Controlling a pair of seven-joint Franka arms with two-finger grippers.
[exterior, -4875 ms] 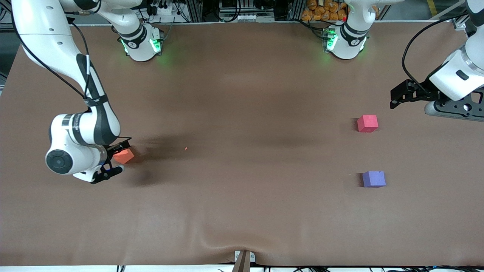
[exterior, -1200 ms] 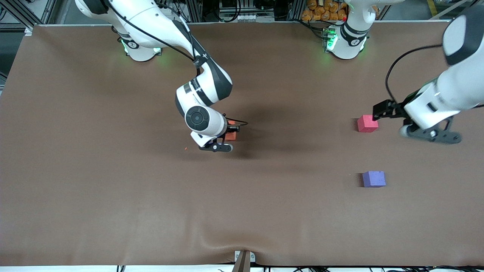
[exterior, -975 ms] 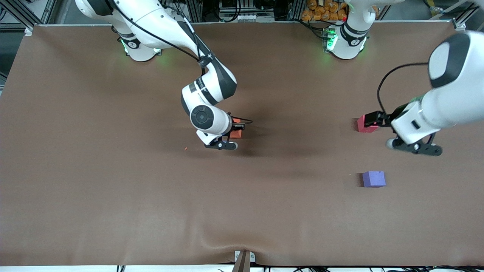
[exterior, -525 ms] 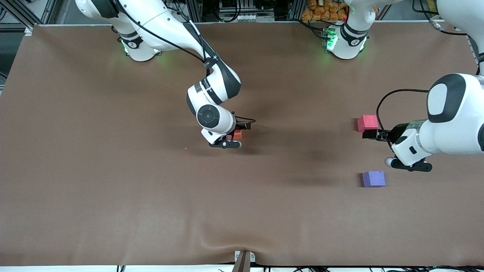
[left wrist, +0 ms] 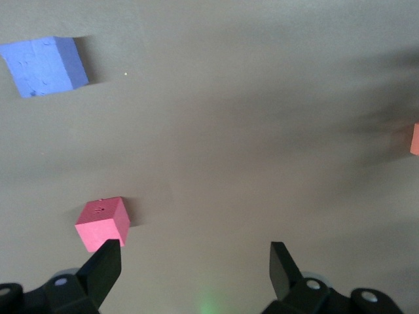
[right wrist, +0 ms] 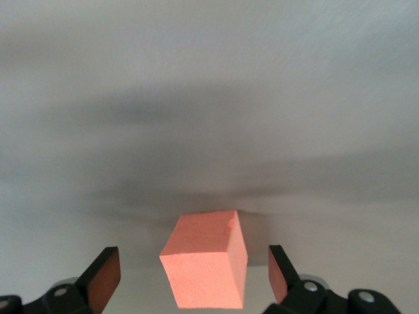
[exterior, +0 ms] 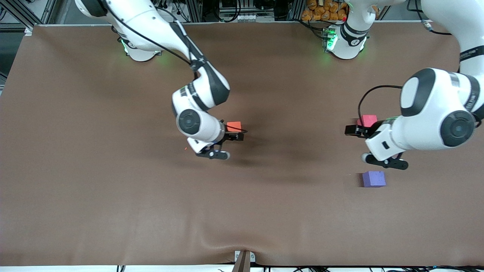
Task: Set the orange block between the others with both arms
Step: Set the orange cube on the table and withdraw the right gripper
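Note:
The orange block rests on the brown table near its middle. My right gripper stands open right by it. In the right wrist view the orange block sits between the spread fingers of the right gripper, with a gap on each side. The red-pink cube and the purple-blue cube lie toward the left arm's end, the purple-blue one nearer the camera. My left gripper hovers open beside the red-pink cube. Nothing is between the left gripper's fingers. The purple-blue cube and the orange block's edge also show there.
A tiny orange crumb lies on the cloth close to the right arm's wrist. The cloth has a wrinkle at the edge nearest the camera. Both green-lit bases stand along the farthest edge.
My right gripper has opened, let go of the orange block and drawn back a little. My left arm has swung in over the table beside the red-pink cube.

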